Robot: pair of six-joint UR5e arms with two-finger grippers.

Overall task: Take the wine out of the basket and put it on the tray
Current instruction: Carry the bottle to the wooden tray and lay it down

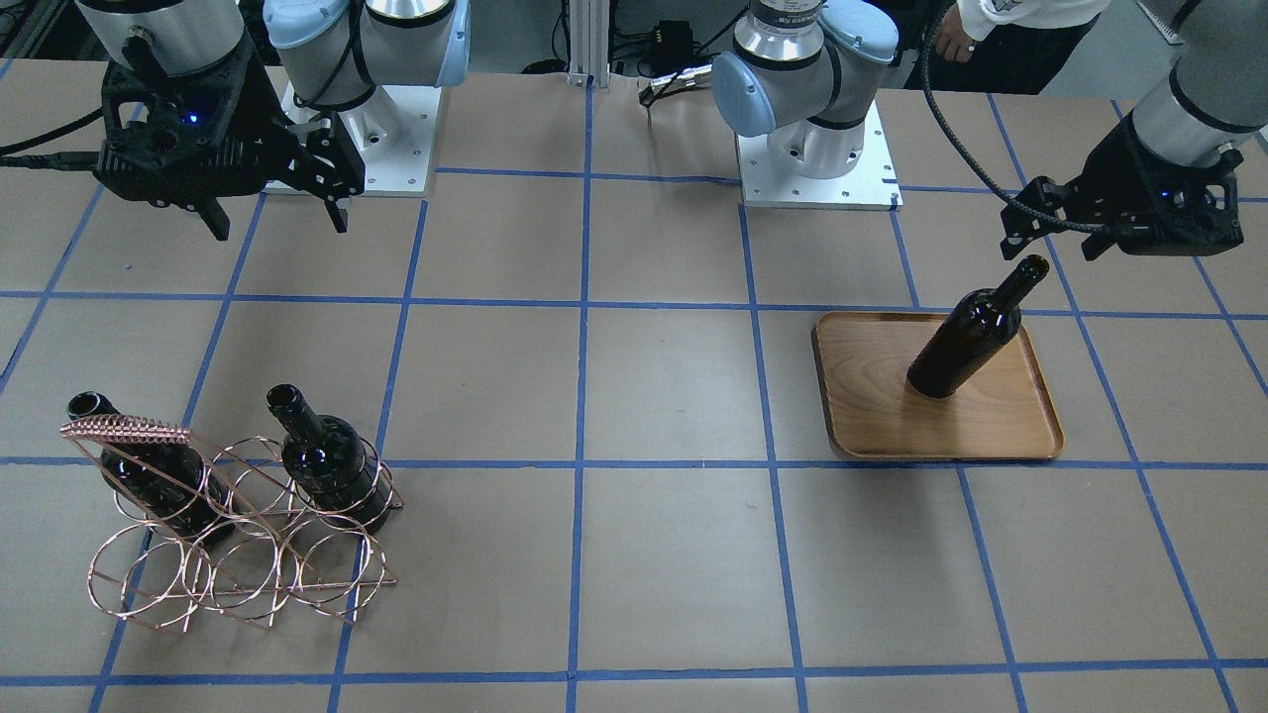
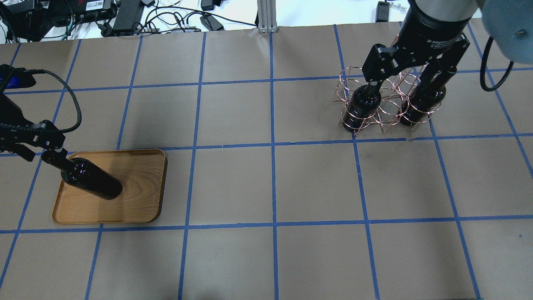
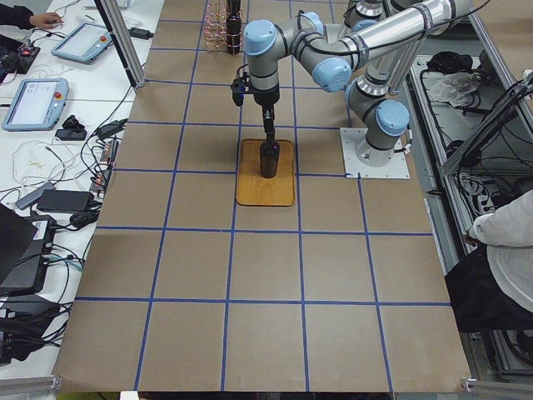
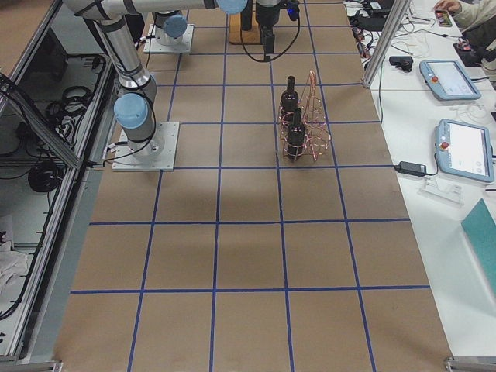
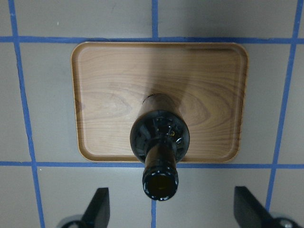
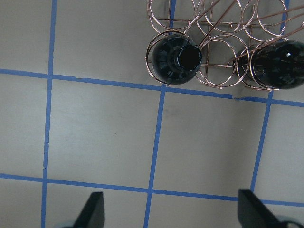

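- Wine stands upright about mid-way across the tray. Its long axis is vertical and its uncorked mouth faces up.
- The tray lies flat toward the desk end on the robot's left, about halfway between the robot's edge and the operators' edge.
- The left gripper hangs above the bottle's mouth, which the wrist view shows just ahead of the line between the fingers. The fingers are spread wide to either side and touch no glass, so the bottle looks to be standing on its own. A straight lift would probably clear the neck, while a sideways drift could tip it.
- The basket sits toward the opposite desk end, near the operators' edge, with two other bottles standing neck-up in its rings.
- The right gripper is by far the nearer one to the basket. It hovers high on the robot's side of it, with the fingers apart and empty, and both bottle mouths lie ahead of it and below.
- The glass is dark brown-black, glossy and unlabelled, with a long slim neck and rounded shoulders that catch reflections. It is likely slick, so the neck seems the natural place to grip.
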